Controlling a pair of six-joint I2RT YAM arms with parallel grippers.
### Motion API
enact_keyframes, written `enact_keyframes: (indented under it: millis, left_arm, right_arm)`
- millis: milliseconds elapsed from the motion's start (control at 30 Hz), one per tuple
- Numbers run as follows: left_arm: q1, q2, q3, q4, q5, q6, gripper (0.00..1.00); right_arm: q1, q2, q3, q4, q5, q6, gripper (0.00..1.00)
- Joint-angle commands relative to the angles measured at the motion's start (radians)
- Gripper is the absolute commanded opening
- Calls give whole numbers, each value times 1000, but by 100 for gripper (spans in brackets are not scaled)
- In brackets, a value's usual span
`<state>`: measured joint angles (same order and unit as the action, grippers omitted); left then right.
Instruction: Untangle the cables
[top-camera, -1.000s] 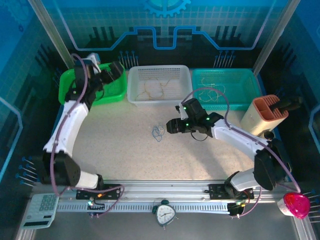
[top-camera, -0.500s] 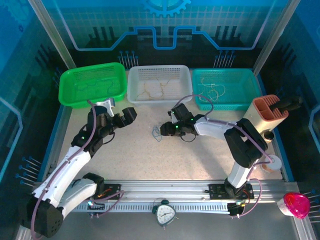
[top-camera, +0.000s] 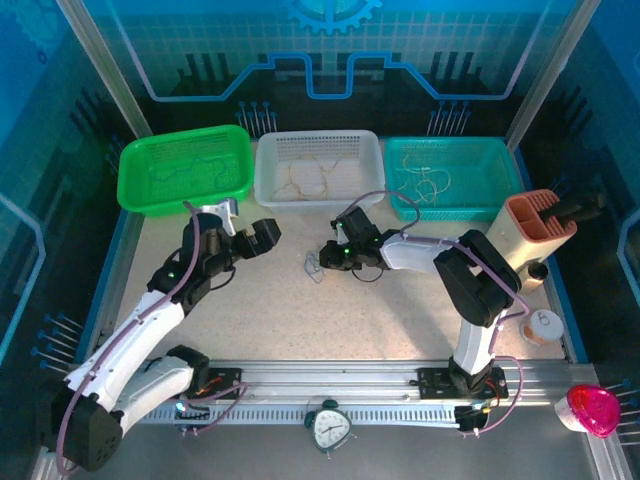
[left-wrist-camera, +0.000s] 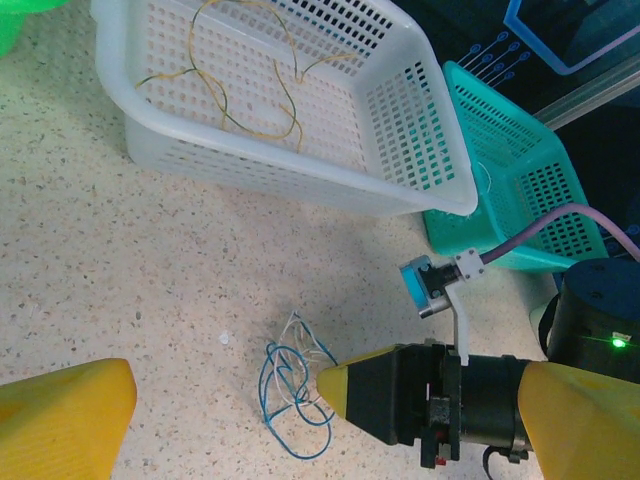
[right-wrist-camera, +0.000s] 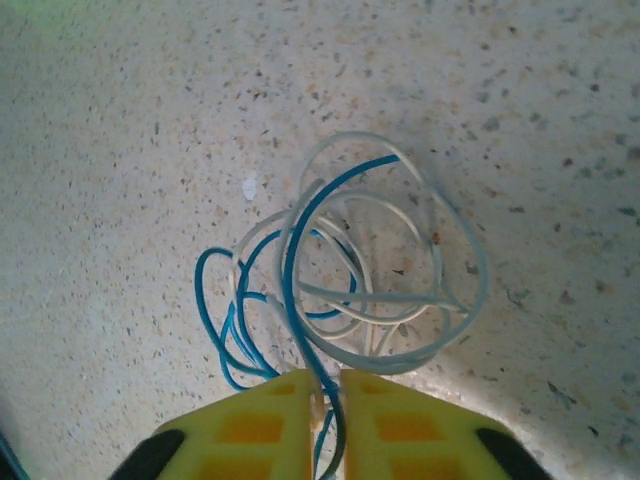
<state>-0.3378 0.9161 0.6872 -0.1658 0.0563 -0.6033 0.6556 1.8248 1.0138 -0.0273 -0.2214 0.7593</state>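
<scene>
R hand moved in, now pinched on cables; L hand wide open, empty.

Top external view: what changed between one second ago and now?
The left gripper left the green basket and came toward the cables, jaws open. The right gripper advanced to the cables and shut on them. The cables, white basket and teal basket stayed put.

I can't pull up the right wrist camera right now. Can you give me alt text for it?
The right gripper, at the bottom edge of the view, is shut on blue and whitish strands of the cables. The cables form a small looped tangle lying just ahead of the fingertips on the speckled table.
</scene>
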Motion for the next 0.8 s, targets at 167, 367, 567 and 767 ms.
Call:
enact_keyframes:
  millis: [167,367,567,767]
  left_arm:
    - [-13,7,18,22,-31,33,99]
    - [-15,8,14,37,-25,34,99]
    - [-17,36,18,75,54,37,99]
    - [-28,53,38,115,144,-14,99]
  right_arm:
    - [7,-129,-19,-48,10,-50,0]
    - [-1,-261,-13,-134,44,-113,0]
    - [-25,-394,35,-234,44,-194,0]
    - [-58,-511,108,-327,27,-259,0]
